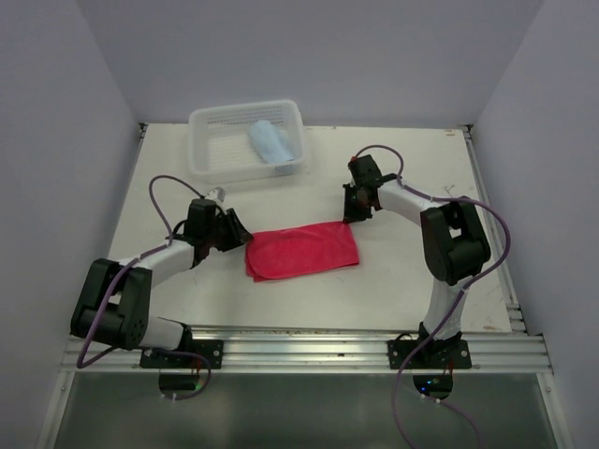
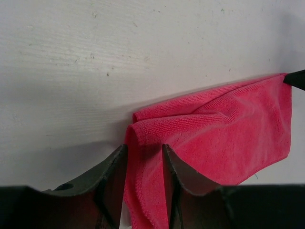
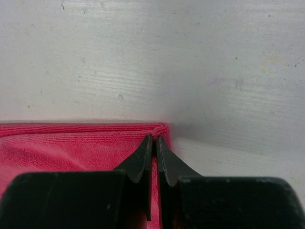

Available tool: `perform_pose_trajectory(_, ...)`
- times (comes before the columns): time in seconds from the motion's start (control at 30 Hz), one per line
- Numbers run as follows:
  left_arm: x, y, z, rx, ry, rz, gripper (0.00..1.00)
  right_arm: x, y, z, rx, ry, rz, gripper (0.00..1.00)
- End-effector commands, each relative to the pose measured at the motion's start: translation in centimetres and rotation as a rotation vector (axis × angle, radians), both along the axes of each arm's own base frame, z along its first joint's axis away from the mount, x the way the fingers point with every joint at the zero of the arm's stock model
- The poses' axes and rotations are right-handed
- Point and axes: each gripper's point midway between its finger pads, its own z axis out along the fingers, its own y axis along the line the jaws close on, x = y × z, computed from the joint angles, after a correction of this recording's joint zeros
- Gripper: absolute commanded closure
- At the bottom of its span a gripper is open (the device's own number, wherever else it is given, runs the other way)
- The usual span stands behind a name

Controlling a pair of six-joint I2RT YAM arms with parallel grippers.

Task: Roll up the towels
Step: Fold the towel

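Observation:
A red towel (image 1: pixel 304 251) lies folded into a long strip in the middle of the table. My left gripper (image 1: pixel 239 231) is at its left end. In the left wrist view the jaws (image 2: pixel 144 150) are still partly open around the curled-up folded end of the towel (image 2: pixel 228 129). My right gripper (image 1: pixel 351 208) is at the towel's far right corner. In the right wrist view its jaws (image 3: pixel 154 139) are pinched almost together on the towel's corner (image 3: pixel 71 145).
A white basket (image 1: pixel 245 110) stands at the back left with a rolled light-blue towel (image 1: pixel 270 142) inside. Grey walls close in the table on three sides. A metal rail runs along the near edge.

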Motion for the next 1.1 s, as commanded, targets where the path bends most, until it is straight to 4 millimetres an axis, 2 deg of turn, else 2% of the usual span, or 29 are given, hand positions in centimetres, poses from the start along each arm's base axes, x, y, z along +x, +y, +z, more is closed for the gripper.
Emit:
perform_pose_trajectory(0.0, 0.6, -0.8, 0.6, -0.031, -0.046, -0.016, 0.62, 1.1, 0.2, 0.4, 0.017, -0.032, 0.005, 1.0)
perform_pose_trajectory(0.1, 0.6, -1.1, 0.7, -0.042, -0.051, -0.018, 0.73, 1.1, 0.3, 0.3, 0.019, -0.03, 0.007, 1.0)
perform_pose_trajectory(0.2, 0.7, -1.3, 0.9, -0.054, -0.06, -0.024, 0.76, 1.0, 0.3, 0.1, 0.019, -0.025, 0.007, 1.0)
perform_pose_trajectory(0.37, 0.7, -1.1, 1.1, -0.035, -0.068, -0.018, 0.88, 1.0, 0.0, -0.1, 0.007, -0.025, 0.004, 1.0)
perform_pose_trajectory(1.07, 0.9, 1.1, 1.6, 0.089, -0.082, 0.026, 1.0, 1.5, -1.1, 0.1, -0.022, -0.031, -0.01, 1.0)
